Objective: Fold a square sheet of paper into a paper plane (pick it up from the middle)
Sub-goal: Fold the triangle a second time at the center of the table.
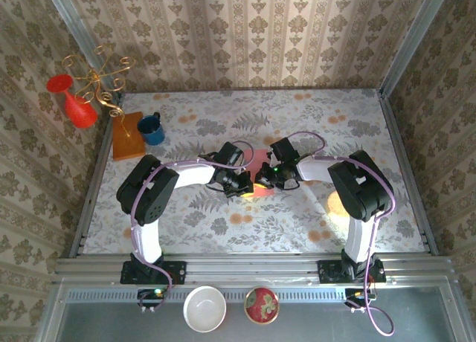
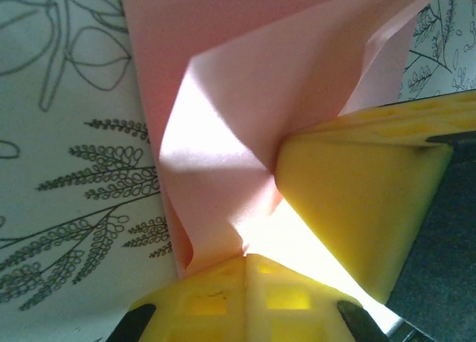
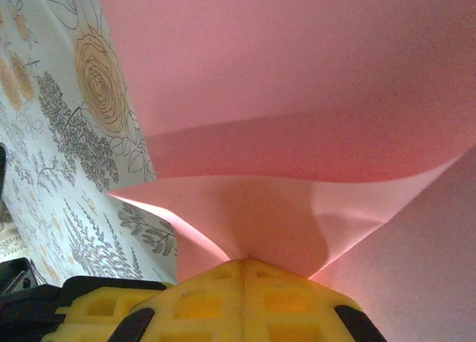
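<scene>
The salmon-pink square sheet of paper (image 1: 253,172) lies at the table's middle, mostly hidden under both wrists. My left gripper (image 1: 244,184) is shut on a lifted fold of the sheet (image 2: 223,171), its yellow fingers (image 2: 216,301) pressed together. The right gripper's yellow finger (image 2: 357,201) shows close beside it in the left wrist view. My right gripper (image 1: 262,180) is shut on another raised flap of the paper (image 3: 297,134), which peaks up from its joined fingers (image 3: 245,301). The two grippers nearly touch. No paper plane shape shows.
A blue mug (image 1: 152,128) and an orange-brown board (image 1: 127,135) stand at the back left, beside a red vase (image 1: 76,104) and gold stand (image 1: 100,82). A white bowl (image 1: 205,308) and a patterned bowl (image 1: 262,305) sit on the near ledge.
</scene>
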Tool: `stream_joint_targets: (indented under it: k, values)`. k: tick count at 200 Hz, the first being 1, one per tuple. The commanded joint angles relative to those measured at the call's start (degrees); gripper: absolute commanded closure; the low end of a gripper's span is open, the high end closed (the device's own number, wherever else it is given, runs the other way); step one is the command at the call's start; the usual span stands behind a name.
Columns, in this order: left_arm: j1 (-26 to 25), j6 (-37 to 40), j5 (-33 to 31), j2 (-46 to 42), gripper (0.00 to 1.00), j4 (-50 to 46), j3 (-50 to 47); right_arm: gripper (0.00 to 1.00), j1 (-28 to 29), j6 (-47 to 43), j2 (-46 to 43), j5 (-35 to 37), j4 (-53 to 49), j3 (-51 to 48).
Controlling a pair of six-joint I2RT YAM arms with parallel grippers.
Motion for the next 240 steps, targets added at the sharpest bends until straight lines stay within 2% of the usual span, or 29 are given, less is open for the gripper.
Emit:
stream_joint_targets:
  k: [1, 117, 176, 240]
  values:
    - [0.0, -0.4, -0.8, -2.9, 0.94, -1.2, -1.3, 0.93, 0.1, -0.6, 1.6, 3.1, -3.4, 0.6]
    - [0.8, -0.9, -3.7, -0.6, 0.95, -4.4, -1.3, 0.93, 0.0, -0.4, 1.8, 2.9, -3.0, 0.6]
    - [0.9, -1.0, -5.1, 0.0, 0.98, -7.3, -1.8, 0.93, 0.4, -4.8, -2.9, 0.8, -5.2, 2.9]
    - [1.1, -0.8, -4.5, 0.5, 0.99, -7.4, -1.4, 0.93, 2.5, -5.7, 0.2, 0.1, -5.3, 2.6]
